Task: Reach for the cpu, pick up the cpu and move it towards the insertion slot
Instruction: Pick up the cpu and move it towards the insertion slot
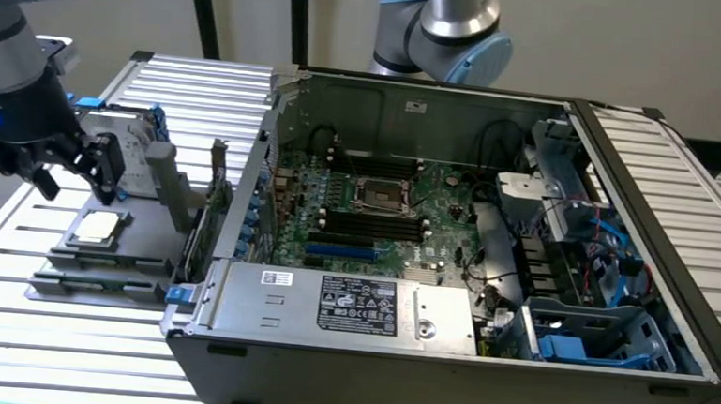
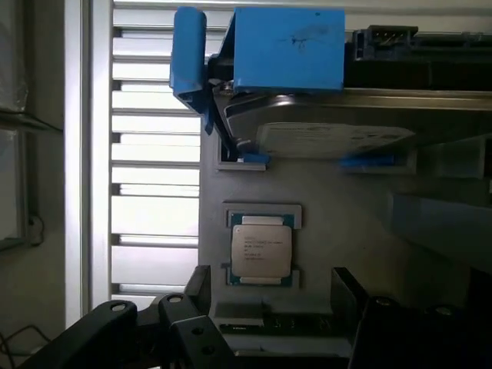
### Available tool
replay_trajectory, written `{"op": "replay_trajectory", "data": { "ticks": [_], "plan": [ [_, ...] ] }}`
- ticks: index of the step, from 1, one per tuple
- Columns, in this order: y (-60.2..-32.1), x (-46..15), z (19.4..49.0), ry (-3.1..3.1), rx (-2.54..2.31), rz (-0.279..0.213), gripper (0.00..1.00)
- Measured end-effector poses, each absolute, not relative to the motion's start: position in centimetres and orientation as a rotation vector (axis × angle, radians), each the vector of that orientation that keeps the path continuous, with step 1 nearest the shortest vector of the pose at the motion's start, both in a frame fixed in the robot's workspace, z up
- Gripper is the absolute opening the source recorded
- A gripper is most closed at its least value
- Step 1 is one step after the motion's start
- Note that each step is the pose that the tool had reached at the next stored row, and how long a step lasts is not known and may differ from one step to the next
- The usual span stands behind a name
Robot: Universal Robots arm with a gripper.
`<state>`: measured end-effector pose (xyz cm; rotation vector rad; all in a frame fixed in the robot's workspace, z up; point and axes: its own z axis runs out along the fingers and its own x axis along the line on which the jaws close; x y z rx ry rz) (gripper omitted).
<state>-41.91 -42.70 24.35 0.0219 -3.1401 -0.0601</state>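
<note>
At the exterior view's left, over the slatted metal table (image 1: 14,331), the gripper (image 1: 77,183) hangs from the grey arm with its dark fingers (image 1: 109,179) spread apart and nothing between them. The cpu (image 1: 96,227) lies flat just below it, silvery top upward, seated in a shallow holder on a grey fixture plate (image 1: 48,286) that rests on the table; gripper and chip are near each other but not touching. In the wrist view the cpu (image 2: 261,250) sits square in its holder, printed side up, and the gripper (image 2: 270,286) shows as two black fingertips (image 2: 198,286) standing wide, one to each side of the chip. Beside the chip on the same plate stands the hard drive (image 1: 138,156), upright in its blue frame (image 2: 288,46). The insertion slot (image 1: 382,195) is well apart from the chip, near the centre of the exterior view, on the green board inside the open computer case (image 1: 450,377); its shiny frame surrounds a dark middle, with long black memory slots (image 1: 366,225) just beside it. A silver power supply (image 1: 354,305) lies along the case's near edge, and a second robot arm (image 1: 453,29) stands behind the case at the upper middle of the frame.
</note>
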Motion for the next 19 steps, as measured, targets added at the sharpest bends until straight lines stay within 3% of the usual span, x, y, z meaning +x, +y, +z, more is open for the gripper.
{"op": "replay_trajectory", "data": {
  "ticks": [19],
  "plan": [
    [-43.1, -41.9, 20.9, -3.140, -0.001, -0.060, 0.73]
  ]
}}
